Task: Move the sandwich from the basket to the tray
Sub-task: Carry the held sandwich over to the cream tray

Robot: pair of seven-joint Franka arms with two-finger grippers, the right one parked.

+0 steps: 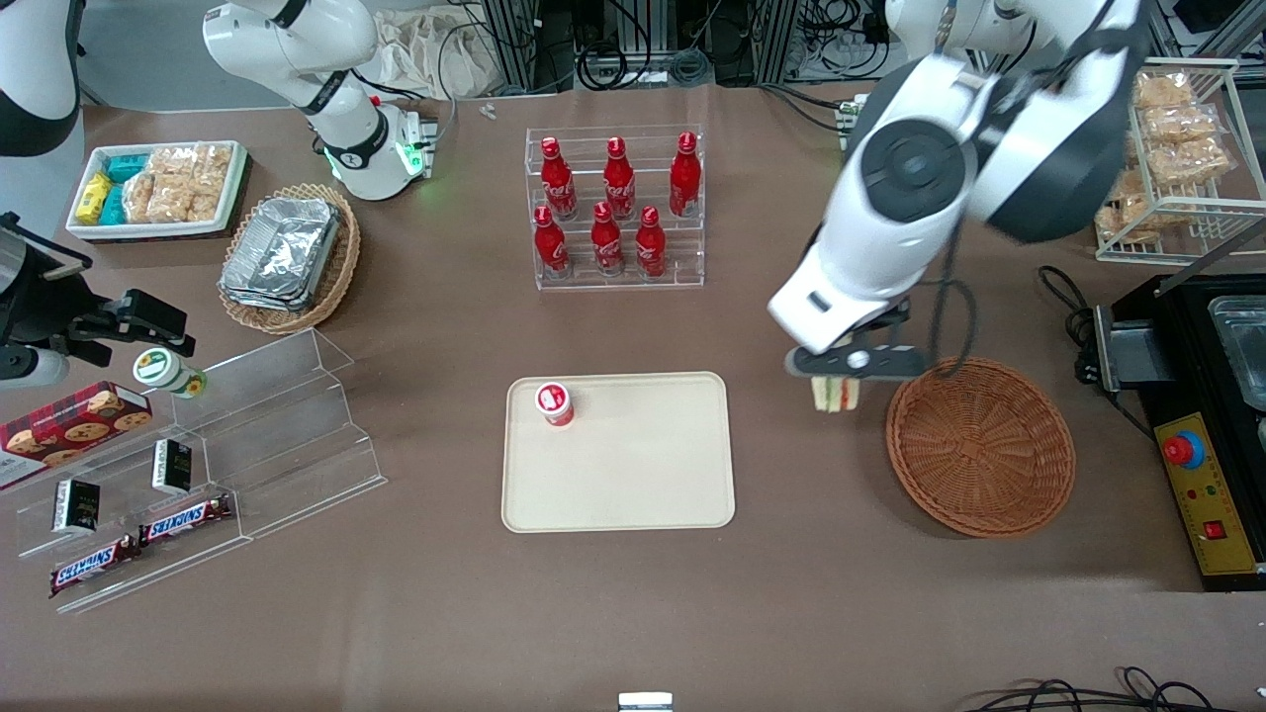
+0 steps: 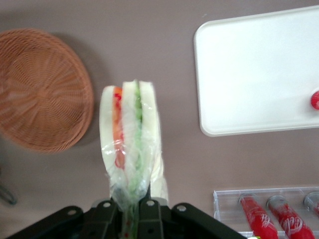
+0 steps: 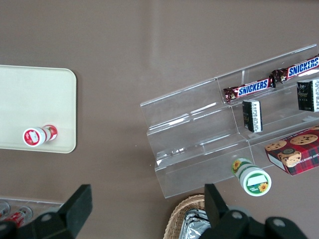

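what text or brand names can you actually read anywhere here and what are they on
"SNICKERS": on the two candy bars on the clear stepped shelf.
Red bottles: white script, too blurred to read.
Small red-capped cup on the tray: label unreadable.
Green-lidded cup, dark packets, cookie box: print too small.
Sandwich, shut in the gripper between basket and tray: no text.

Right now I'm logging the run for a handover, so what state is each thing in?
sandwich: wrapped, held above the bare table between basket and tray
gripper: shut on the sandwich
basket: empty, upright
tray: flat on the table, holding only a small red-and-white cup
small red-and-white cup: upright, lid on
cola bottles: six, upright, capped, in the clear rack
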